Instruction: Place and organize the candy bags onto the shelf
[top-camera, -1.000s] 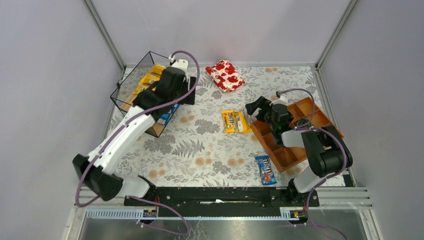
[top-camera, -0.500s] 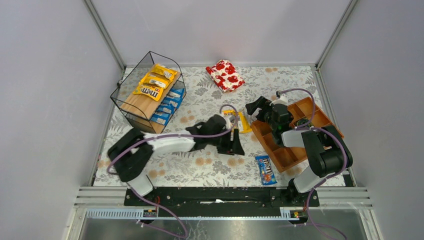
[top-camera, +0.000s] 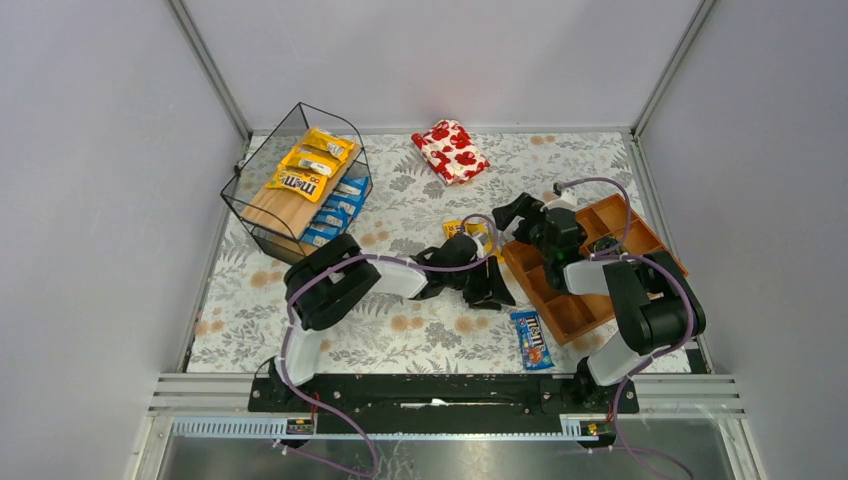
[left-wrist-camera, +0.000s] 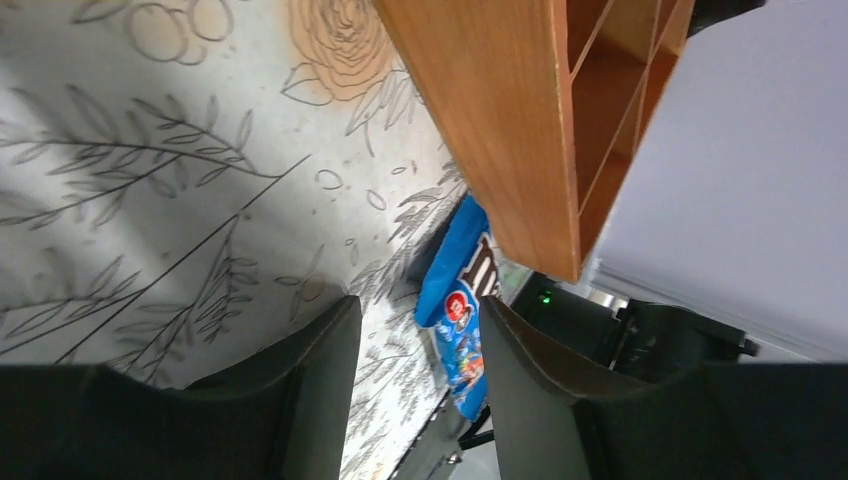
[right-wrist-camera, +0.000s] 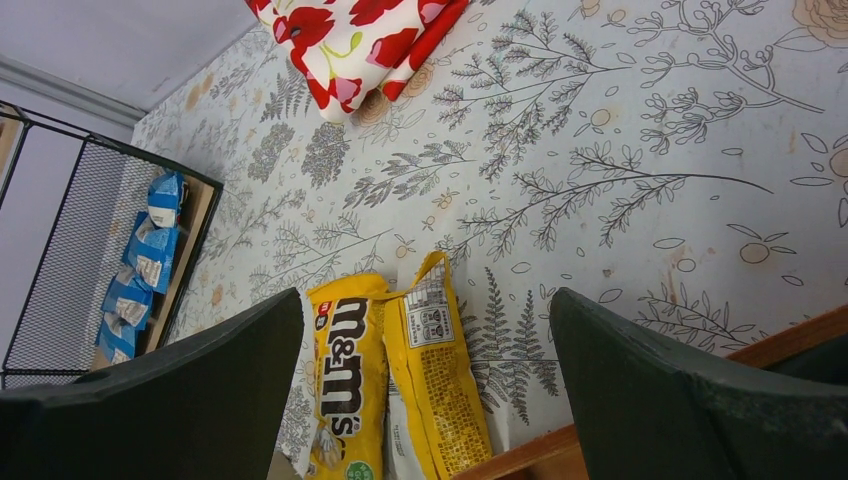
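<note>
The shelf (top-camera: 272, 212) already has yellow candy bags (top-camera: 312, 160) on top and blue ones (top-camera: 337, 210) below. Two yellow bags (right-wrist-camera: 390, 390) and one blue bag (left-wrist-camera: 462, 310) lie on the surface (top-camera: 430, 332), waiting. The left gripper (left-wrist-camera: 420, 320) and right gripper (right-wrist-camera: 425, 300) are both apart, holding nothing.

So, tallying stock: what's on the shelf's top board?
Three yellow candy bags lie on the top board. Blue bags below are partly covered by it; their count is unclear.

The table (top-camera: 420, 335) has a cover with a flower pattern. On it stand a wire shelf (top-camera: 282, 208) at far left and an orange-brown tray (top-camera: 566, 306) at right. A red-and-white pouch (top-camera: 451, 150) lies far. Two yellow candy bags (right-wrist-camera: 345, 390) lie side by side in the middle, and a blue candy bag (top-camera: 531, 339) lies near right.
</note>
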